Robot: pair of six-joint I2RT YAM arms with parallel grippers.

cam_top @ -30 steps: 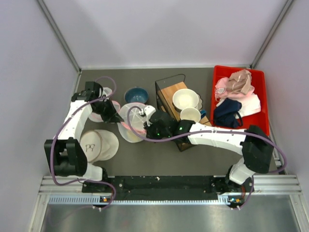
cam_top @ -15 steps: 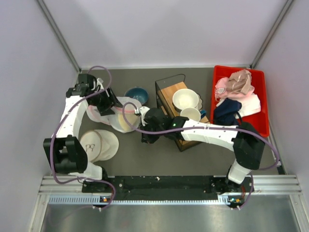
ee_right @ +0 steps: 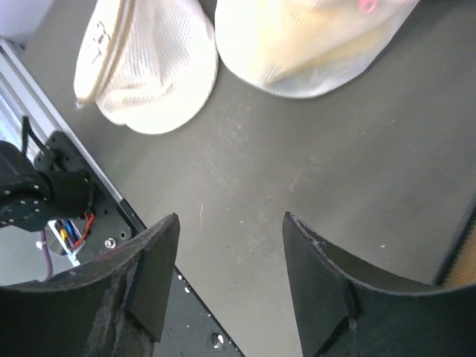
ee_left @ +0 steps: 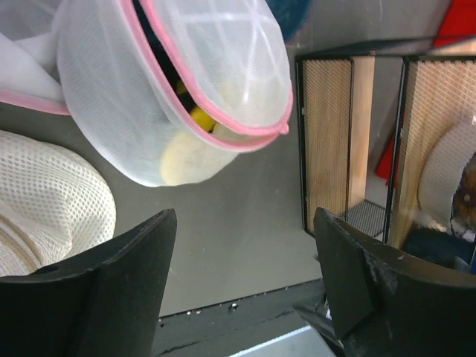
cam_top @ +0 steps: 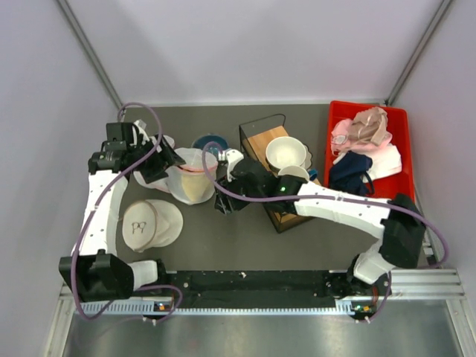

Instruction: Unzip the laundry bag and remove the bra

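Observation:
The laundry bag [cam_top: 192, 177], a domed white mesh bag with pink zip trim, lies on the dark table left of centre. In the left wrist view the laundry bag [ee_left: 171, 82] shows a gap along its zip, and a bit of the yellow bra [ee_left: 201, 117] with dark trim shows inside. My left gripper [cam_top: 168, 159] is at the bag's left side, and the left gripper [ee_left: 245, 275] stands open with nothing in it. My right gripper [cam_top: 222, 201] is just right of the bag, and the right gripper [ee_right: 230, 275] is open over bare table, below the bag [ee_right: 312, 44].
A flatter white round bag [cam_top: 152, 222] lies near the front left. A blue bowl [cam_top: 210, 141] sits behind the laundry bag. A black wire rack [cam_top: 277, 169] with cream bowls stands at centre, close to the right arm. A red bin [cam_top: 401, 190] of clothes is at the right.
Both grippers were shut at the bag and have opened and come off it. The bag has shifted left and back. The right gripper now sits beside it.

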